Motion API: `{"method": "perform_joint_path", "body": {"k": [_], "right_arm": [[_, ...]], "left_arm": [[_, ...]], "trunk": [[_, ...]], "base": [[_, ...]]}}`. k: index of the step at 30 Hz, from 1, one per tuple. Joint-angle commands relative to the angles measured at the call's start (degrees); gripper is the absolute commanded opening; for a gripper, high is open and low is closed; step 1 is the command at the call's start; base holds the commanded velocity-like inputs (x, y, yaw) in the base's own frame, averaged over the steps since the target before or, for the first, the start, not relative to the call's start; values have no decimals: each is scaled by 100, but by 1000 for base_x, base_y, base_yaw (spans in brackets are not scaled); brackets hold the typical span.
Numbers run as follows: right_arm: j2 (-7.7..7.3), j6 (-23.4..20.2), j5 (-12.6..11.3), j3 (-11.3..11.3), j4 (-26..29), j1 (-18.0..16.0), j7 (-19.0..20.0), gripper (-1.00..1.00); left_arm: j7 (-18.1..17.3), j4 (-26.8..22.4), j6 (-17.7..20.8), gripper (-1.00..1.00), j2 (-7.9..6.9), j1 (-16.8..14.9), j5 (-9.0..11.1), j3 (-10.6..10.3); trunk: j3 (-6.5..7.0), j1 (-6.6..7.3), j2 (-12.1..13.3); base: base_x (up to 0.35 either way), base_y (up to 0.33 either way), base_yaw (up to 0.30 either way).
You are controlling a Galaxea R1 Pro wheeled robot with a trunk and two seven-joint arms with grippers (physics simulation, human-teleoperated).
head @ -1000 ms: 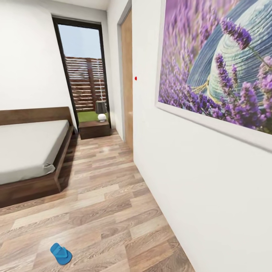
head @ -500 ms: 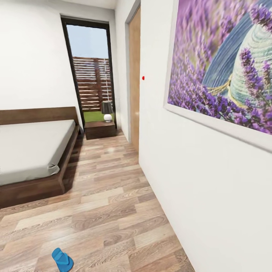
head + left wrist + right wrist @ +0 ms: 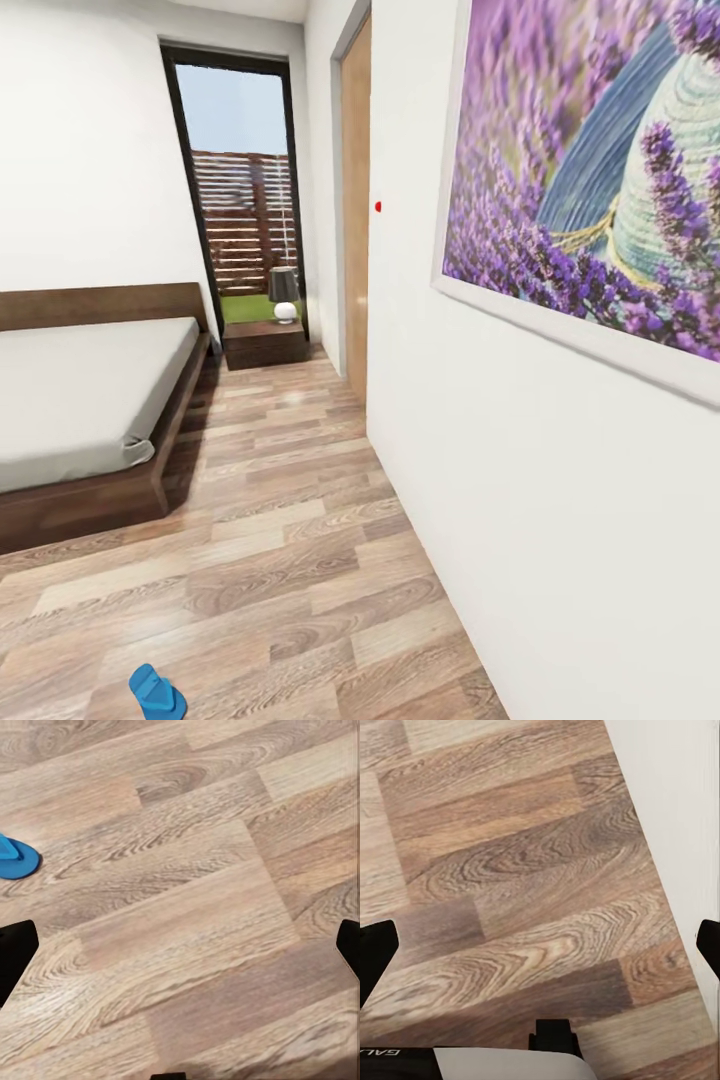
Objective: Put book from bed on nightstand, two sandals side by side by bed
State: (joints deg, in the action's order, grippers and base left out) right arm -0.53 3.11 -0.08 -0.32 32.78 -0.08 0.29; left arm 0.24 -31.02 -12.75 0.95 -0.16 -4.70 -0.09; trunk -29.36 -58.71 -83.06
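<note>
Bed (image 3: 80, 400) sits mid-left, one sandal (image 3: 155, 692) on the floor at bottom left. Looks light and floppy, so I'd pinch its sole edge. Nightstand (image 3: 264, 343) at center. Both grippers' fingers spread wide, empty.

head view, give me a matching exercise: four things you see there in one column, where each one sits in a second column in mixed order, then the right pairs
Things:
1. sandal
2. lamp
3. lavender picture
4. bed

Places:
A. on the nightstand by the tall window
B. hung on the white wall at the view's right
C. on the wood-plank floor, near the view's bottom edge
D. along the view's left, headboard against the far wall

Pairs: 1-C, 2-A, 3-B, 4-D
</note>
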Motion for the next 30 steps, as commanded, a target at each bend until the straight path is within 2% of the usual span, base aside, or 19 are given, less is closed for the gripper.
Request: {"method": "perform_joint_path", "body": {"k": [1, 12, 25, 30], "right_arm": [[2, 15, -1, -3, 0, -1, 3, 100], [1, 15, -3, -4, 0, -1, 2, 100], [1, 15, -3, -9, 0, -1, -2, 100], [6, 15, -2, -5, 0, -1, -2, 100]], "left_arm": [[3, 0, -15, 100, 1, -2, -49, 9], [3, 0, -17, 100, 1, -2, -49, 9], [3, 0, -17, 100, 1, -2, -49, 9], [3, 0, -15, 100, 1, -2, -49, 9]], "trunk": [[-5, -2, -2], [-5, -2, -2], [-5, -2, -2], [-5, -2, -2]], "base": [[216, -163, 0], [183, -52, 21], [22, -1, 242], [1, 0, 87]]}}
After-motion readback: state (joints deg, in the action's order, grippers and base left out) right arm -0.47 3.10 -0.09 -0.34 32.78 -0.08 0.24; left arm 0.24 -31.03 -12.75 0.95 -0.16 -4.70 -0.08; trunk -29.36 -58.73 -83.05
